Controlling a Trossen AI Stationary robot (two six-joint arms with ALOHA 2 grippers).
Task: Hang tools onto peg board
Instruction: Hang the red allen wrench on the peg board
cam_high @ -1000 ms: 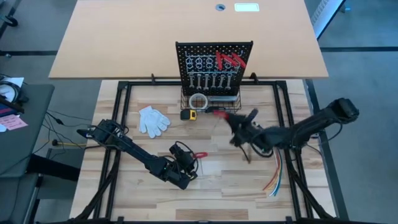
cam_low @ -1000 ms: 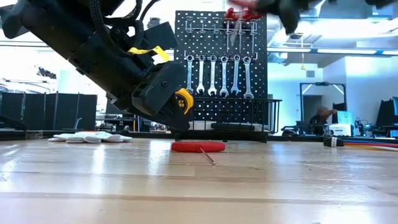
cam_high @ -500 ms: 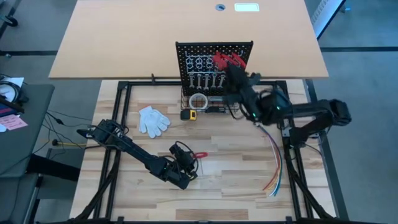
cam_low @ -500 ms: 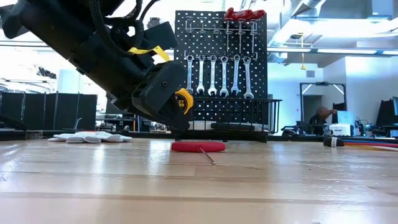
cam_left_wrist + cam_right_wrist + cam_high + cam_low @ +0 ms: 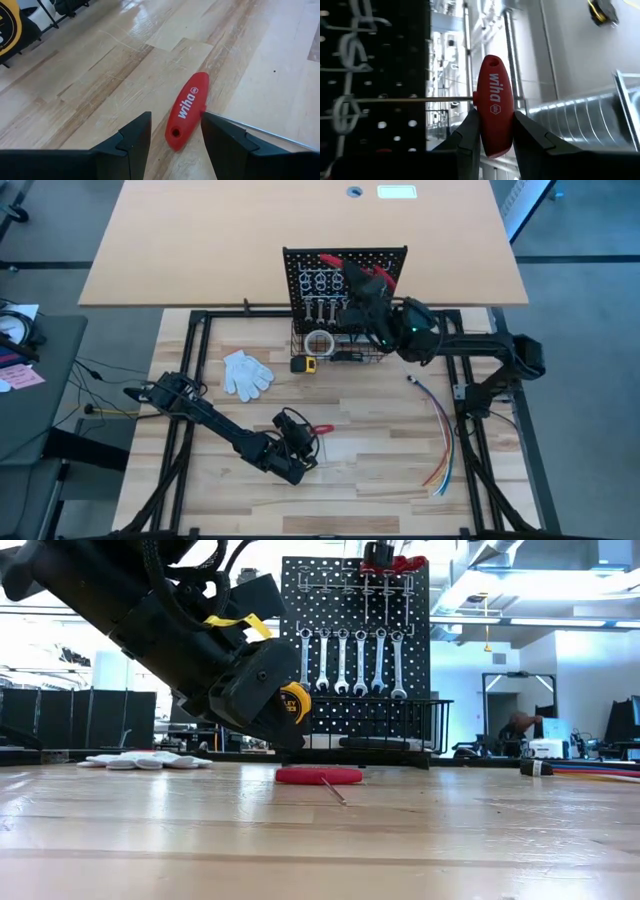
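Observation:
The black peg board [image 5: 345, 265] stands upright at the far side, with silver wrenches [image 5: 350, 660] hanging in a row and red-handled tools [image 5: 400, 562] along its top. My right gripper [image 5: 495, 114] is up at the board's top [image 5: 365, 292], shut on a red-handled tool [image 5: 492, 102]. Another red-handled tool [image 5: 187, 110] lies flat on the table near the middle [image 5: 322, 429]. My left gripper [image 5: 176, 116] is open just above the table, slanting down, with one finger on each side of that handle's butt end. My right gripper pinches the red handle's lower half [image 5: 494, 135] between its two fingers, which lie across the handle. The handle is lifted clear, and its thin metal shaft [image 5: 410, 100] sticks out sideways toward the peg board. My left gripper has one finger [image 5: 220, 132] right beside the lying handle; I cannot tell whether it touches.
A white glove [image 5: 246, 373] lies left of the board. A yellow tape measure [image 5: 304, 364] and a tape roll [image 5: 320, 340] sit by the black wire basket [image 5: 385, 720] at the board's base. Coloured wires [image 5: 445, 440] lie on the right.
My right gripper has carried its red-handled tool from above the table's middle right, up and toward the far edge, to the top of the peg board, rolling as it went. The left arm and the tool on the table have stayed still.

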